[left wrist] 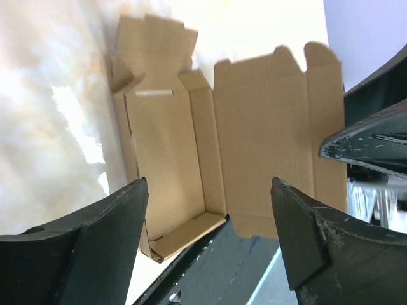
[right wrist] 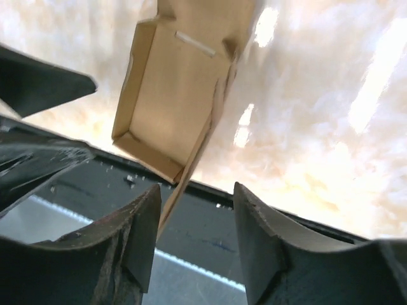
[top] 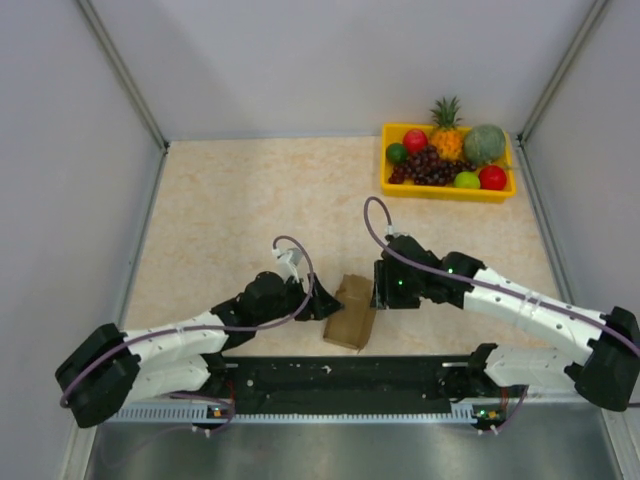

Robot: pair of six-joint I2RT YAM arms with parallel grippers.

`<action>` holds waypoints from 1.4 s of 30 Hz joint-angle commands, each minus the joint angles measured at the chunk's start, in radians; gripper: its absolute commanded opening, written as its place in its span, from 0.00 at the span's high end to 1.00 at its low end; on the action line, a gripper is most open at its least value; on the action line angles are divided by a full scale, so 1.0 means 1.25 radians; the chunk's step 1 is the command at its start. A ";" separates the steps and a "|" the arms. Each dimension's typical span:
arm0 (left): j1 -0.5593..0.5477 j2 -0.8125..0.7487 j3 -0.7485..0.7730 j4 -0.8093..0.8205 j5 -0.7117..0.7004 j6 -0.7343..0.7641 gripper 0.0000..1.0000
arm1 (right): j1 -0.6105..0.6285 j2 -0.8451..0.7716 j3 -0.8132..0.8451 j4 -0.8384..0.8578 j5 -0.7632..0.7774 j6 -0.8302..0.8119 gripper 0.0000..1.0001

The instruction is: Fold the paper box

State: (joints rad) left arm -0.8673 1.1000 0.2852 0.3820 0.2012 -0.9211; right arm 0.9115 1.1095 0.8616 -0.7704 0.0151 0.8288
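Closest to the lens in the left wrist view: black fingers (left wrist: 102, 248) of the left end effector (left wrist: 208, 184), spread wide, holding nothing, pointed at the box (left wrist: 261, 140) just beyond. Much the same for the right end effector (right wrist: 196, 187) in its own view, only narrower: about half spread, with the thin edge of a box panel running down between the fingers and no clamp on it to be seen. From above, box at lower centre of the frame, on the near edge of the tabletop (top: 230, 200), one corner just short of the black rail (top: 300, 375), flanked by both end effectors. Plain brown cardboard, partly folded: shallow tray with low side walls up, a pale slot in its floor toward the top of the left wrist frame, a loose end flap above that, and a broad lid panel hinged along one long side, with notched tabs at its upper edge. Likely step: closing the lid over the tray. To do it well, pinch the lid panel near its free edge, not at the crease; back the tray with the other end effector to stop any slide toward the rail; swing about the crease in one arc; line up the tabs before pressing home. Thin board, likely to buckle under a hard squeeze.
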 commanded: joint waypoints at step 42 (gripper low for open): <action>0.375 0.325 0.306 -0.149 0.342 0.355 0.30 | -0.084 0.423 0.372 0.199 -0.039 -1.023 1.00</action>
State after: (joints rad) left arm -0.4015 1.4582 0.6376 0.1112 0.5304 -0.4984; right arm 0.8146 1.6470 1.3350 -0.5861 0.0391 -0.4011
